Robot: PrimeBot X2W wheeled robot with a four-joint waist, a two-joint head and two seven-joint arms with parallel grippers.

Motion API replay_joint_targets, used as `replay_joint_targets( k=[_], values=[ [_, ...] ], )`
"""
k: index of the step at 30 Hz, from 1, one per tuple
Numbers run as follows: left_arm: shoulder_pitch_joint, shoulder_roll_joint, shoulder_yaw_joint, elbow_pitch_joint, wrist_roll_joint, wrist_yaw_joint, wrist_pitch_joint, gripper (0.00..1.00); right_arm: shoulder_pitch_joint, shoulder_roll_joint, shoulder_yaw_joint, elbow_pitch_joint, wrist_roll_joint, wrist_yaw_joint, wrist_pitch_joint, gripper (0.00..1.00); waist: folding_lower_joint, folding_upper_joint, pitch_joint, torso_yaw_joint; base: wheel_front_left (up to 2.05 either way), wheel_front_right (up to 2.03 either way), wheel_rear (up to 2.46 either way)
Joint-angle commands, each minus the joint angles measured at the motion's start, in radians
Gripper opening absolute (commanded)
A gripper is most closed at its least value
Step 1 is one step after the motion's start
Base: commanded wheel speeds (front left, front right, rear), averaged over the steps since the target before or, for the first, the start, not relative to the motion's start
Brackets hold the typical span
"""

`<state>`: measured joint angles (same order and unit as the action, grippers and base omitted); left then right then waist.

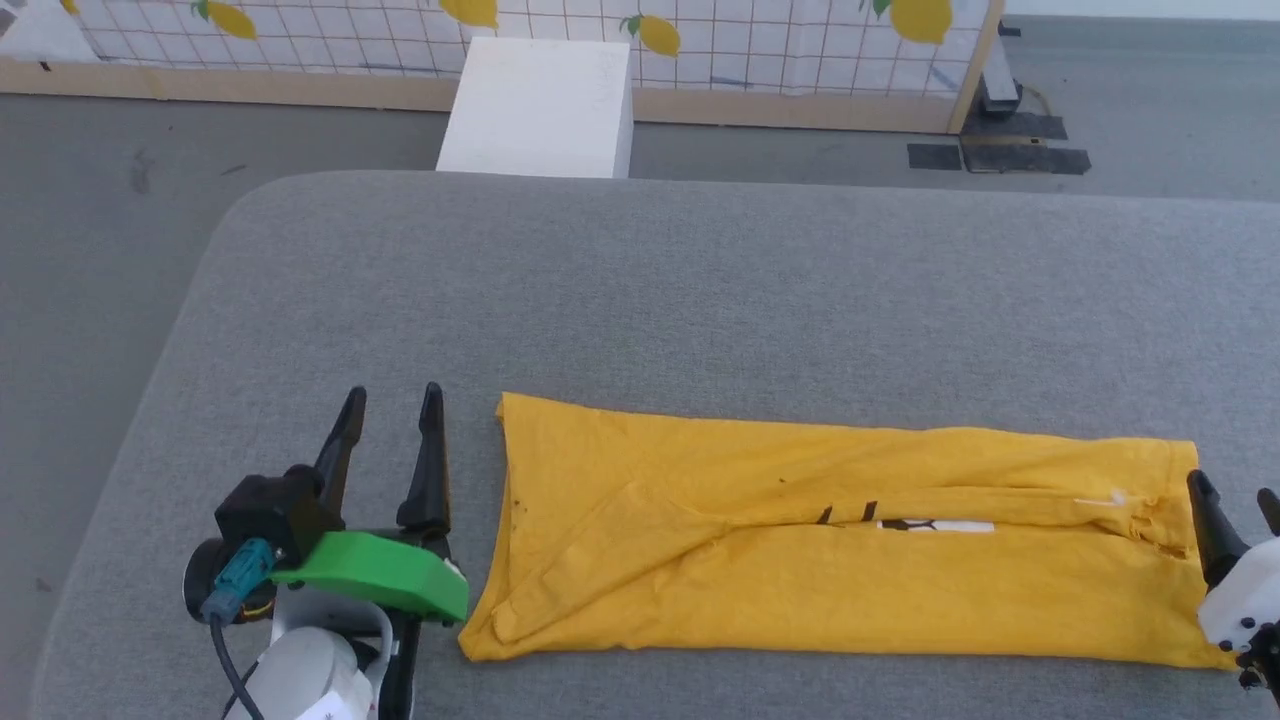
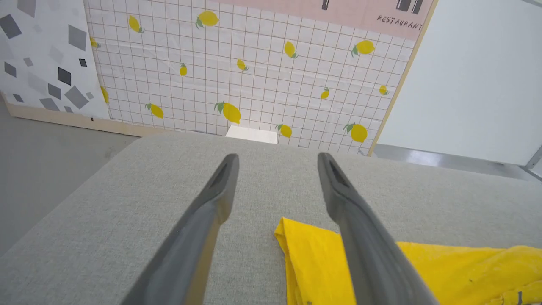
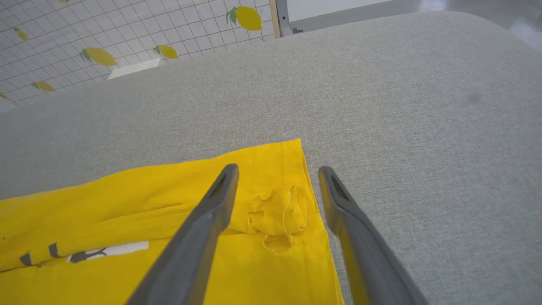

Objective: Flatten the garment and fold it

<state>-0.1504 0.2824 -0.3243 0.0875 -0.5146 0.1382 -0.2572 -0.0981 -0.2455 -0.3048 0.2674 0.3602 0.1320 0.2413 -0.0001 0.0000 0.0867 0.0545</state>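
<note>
- Lying flat on the gray padded surface point(image 1: 700, 290), the garment point(image 1: 840, 590) is a long yellow band running left to right, near the surface's front edge.
- Both long sides are folded in toward the middle; a sliver of white print and a few black marks show in the seam between them.
- Left gripper point(image 1: 393, 392) is just beside the band's left end, fingers spread apart with nothing between them, clear of the cloth in the head view.
- Left wrist view: the yellow corner shows between the fingers, the cloth running on beneath the right-hand finger point(image 2: 360, 237); the rest of the gap is bare gray fabric.
- Right gripper point(image 1: 1232, 487) is at the band's right end, at the picture's edge, fingers wide apart and empty.
- Right wrist view: one finger point(image 3: 203, 228) hangs over the cloth and the other point(image 3: 351, 228) over bare surface just past the hem, with a puckered bit of hem between them. Cannot tell if the tips touch the cloth.
- Beyond the surface: white box point(image 1: 540, 105) on the gray floor point(image 1: 100, 220), with a lemon-print grid panel point(image 1: 760, 40) behind it.
</note>
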Motion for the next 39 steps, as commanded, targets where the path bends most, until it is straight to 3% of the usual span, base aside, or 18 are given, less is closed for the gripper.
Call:
replay_joint_targets(
  k=[1,8,19,25,26,27,28,30,39],
  values=[
    [-0.015,-0.023,0.023,0.001,0.032,-0.019,-0.004,1.0,0.012,0.012,-0.014,0.002,0.0,-0.001,-0.009,1.0,0.0001,0.0,-0.006,0.007,0.0,0.0,0.0],
    [-0.039,-0.101,0.115,0.059,0.139,-0.12,-0.004,1.0,-0.019,0.027,-0.058,0.09,0.017,-0.001,0.003,1.0,0.0001,0.0,-0.012,0.011,0.0,0.0,0.0],
    [-0.069,-0.15,0.181,0.144,0.243,-0.17,-0.004,1.0,-0.147,0.018,-0.1,0.292,-0.044,-0.001,0.117,1.0,0.0001,0.0,0.007,0.015,0.0,0.0,0.0],
    [-0.068,-0.173,0.198,0.159,0.267,-0.193,-0.004,1.0,-0.19,0.026,-0.108,0.385,-0.07,-0.001,0.284,1.0,0.0001,0.0,0.014,0.025,0.0,0.0,0.0],
    [-0.068,-0.176,0.201,0.161,0.269,-0.196,-0.004,1.0,-0.195,0.028,-0.104,0.387,-0.069,-0.001,0.304,0.93,0.0001,0.0,0.014,0.025,0.0,0.0,0.0],
    [-0.068,-0.178,0.203,0.163,0.27,-0.199,-0.004,1.0,-0.198,0.029,-0.099,0.385,-0.068,-0.001,0.317,0.58,0.0001,0.0,0.015,0.026,0.0,0.0,0.0],
    [-0.068,-0.181,0.207,0.166,0.272,-0.202,-0.004,1.0,-0.2,0.029,-0.095,0.38,-0.066,-0.001,0.326,0.32,0.0001,0.0,0.016,0.025,0.0,0.0,0.0],
    [-0.068,-0.186,0.214,0.168,0.276,-0.207,-0.004,1.0,-0.2,0.028,-0.087,0.368,-0.067,-0.001,0.329,0.0,0.0001,0.0,0.016,0.024,0.0,0.0,0.0],
    [-0.069,-0.203,0.233,0.183,0.289,-0.226,-0.004,1.0,-0.187,-0.017,-0.151,0.352,-0.16,-0.001,0.253,0.0,0.0001,0.0,0.019,0.02,0.0,0.0,0.0]
  ],
)
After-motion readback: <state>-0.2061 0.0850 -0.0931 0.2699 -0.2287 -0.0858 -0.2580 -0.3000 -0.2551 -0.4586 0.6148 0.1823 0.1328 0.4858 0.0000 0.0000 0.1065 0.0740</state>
